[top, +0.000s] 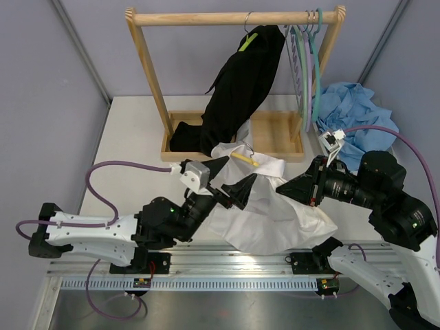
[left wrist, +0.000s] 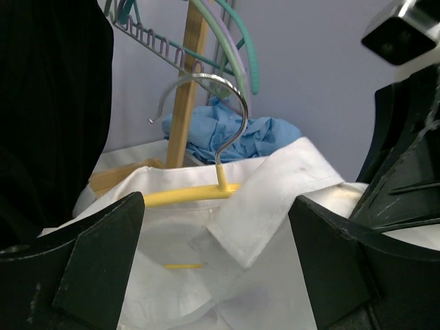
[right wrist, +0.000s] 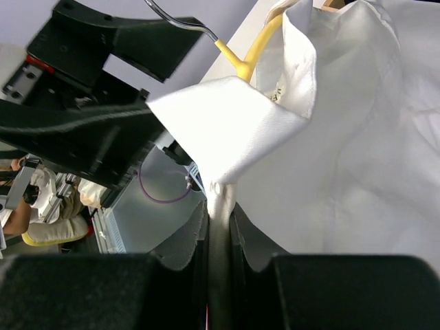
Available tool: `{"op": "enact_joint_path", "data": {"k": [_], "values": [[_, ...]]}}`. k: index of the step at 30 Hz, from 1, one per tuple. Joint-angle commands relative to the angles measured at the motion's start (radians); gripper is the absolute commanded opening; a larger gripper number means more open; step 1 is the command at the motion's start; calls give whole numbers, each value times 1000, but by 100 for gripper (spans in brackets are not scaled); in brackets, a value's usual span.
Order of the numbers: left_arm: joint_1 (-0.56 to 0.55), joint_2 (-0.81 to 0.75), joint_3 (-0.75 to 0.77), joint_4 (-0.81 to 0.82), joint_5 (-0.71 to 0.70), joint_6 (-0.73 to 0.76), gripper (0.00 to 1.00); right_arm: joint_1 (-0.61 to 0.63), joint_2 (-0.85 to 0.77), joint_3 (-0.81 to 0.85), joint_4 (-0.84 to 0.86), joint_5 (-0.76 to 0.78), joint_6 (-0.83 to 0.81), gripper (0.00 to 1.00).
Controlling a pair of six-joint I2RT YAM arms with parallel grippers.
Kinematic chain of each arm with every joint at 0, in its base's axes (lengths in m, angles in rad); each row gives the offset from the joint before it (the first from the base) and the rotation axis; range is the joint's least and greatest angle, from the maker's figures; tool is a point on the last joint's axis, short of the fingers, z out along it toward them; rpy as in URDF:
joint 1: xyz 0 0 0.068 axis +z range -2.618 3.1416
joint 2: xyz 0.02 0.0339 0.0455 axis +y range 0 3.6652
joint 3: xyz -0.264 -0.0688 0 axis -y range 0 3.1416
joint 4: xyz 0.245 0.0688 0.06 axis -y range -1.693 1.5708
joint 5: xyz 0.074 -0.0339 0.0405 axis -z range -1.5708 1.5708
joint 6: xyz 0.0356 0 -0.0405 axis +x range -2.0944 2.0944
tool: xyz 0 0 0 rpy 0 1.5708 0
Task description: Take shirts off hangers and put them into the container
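Since the white shirt [top: 275, 213] is limp, light cloth held up in the air with the yellow hanger [top: 242, 157] inside, the stiffer collar [left wrist: 265, 206] looks like the best hold. Right gripper [top: 279, 187] is pinched on a shirt fold. Left gripper [top: 230, 180] gapes wide at the collar, holding nothing. Light blue garment [top: 354, 110] is heaped far right; can't make out a bin under it.
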Motion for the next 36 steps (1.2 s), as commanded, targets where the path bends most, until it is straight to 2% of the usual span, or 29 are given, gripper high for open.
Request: {"op": "enact_joint_path", "data": {"k": [1,5,21,24,29,36], "values": [[-21,-98,-2,74,67,-84,89,4,-11,17,42,10,-26,0],[-24,-115,-8,68,52,-101,90,3,-8,8,57,2,-25,0],[0,12,68,94,82,-115,91,4,6,2,102,-22,-3,0],[28,38,71,106,84,-130,88,3,3,-6,112,-35,3,0],[115,76,85,74,136,-224,75,3,-14,-19,122,-50,12,0],[174,116,101,65,190,-314,69,3,-30,-27,123,-53,11,0]]}}
